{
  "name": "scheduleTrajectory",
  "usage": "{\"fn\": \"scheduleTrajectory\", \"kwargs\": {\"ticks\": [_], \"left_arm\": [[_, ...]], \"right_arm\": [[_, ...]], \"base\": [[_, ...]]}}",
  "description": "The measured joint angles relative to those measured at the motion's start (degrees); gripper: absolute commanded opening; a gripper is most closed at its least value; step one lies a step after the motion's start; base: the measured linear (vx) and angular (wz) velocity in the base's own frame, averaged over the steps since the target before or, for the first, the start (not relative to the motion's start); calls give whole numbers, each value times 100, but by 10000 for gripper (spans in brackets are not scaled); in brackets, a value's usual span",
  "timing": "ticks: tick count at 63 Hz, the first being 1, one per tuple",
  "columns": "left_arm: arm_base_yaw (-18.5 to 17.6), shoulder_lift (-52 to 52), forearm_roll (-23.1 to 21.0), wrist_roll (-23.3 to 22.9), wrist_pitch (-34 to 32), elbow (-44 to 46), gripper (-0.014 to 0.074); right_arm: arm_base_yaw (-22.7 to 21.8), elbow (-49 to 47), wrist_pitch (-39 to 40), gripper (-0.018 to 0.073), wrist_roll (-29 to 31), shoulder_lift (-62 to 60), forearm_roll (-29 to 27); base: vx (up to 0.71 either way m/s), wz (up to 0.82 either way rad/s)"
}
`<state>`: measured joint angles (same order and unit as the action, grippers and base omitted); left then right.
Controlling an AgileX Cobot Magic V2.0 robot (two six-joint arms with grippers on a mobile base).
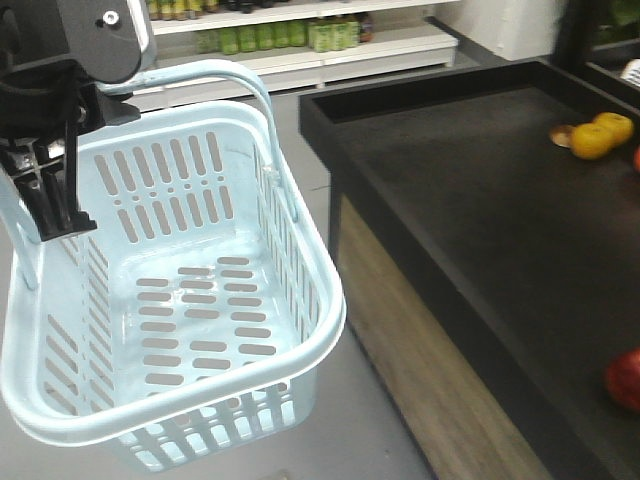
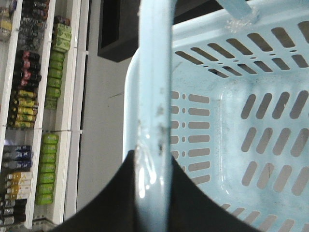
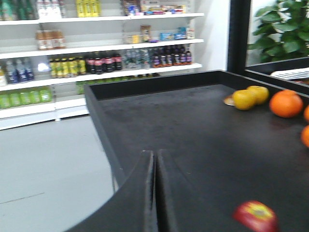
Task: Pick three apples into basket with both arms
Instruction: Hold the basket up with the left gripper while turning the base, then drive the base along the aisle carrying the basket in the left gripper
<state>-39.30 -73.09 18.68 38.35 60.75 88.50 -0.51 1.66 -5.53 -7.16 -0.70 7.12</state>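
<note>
The pale blue basket [image 1: 180,300] hangs in the air at the left, tilted, with nothing inside. My left gripper [image 1: 52,195] is shut on its loop handle [image 1: 225,72]; in the left wrist view the handle [image 2: 154,72] runs straight up between the black fingers of the left gripper [image 2: 153,157]. On the black table, a red apple [image 1: 625,380] lies at the right edge. The right wrist view shows a red apple with a yellowish patch [image 3: 256,216] low at the right. My right gripper [image 3: 155,155] hovers over the table's near-left part, shut and holding nothing.
The black table [image 1: 470,220] has a raised rim and stands right of the basket. Yellow fruits [image 3: 251,96] and oranges [image 3: 286,104] lie at its far right. Store shelves with bottles [image 3: 96,63] line the back wall, across grey floor [image 3: 43,164].
</note>
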Motion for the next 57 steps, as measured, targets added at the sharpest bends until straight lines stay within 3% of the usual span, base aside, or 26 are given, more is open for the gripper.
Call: {"fn": "scheduleTrajectory", "kwargs": {"ticks": [57], "left_arm": [[0, 0, 0, 0, 4, 0, -6]], "right_arm": [[0, 0, 0, -8, 0, 0, 0]], "base": [[9, 34]]}}
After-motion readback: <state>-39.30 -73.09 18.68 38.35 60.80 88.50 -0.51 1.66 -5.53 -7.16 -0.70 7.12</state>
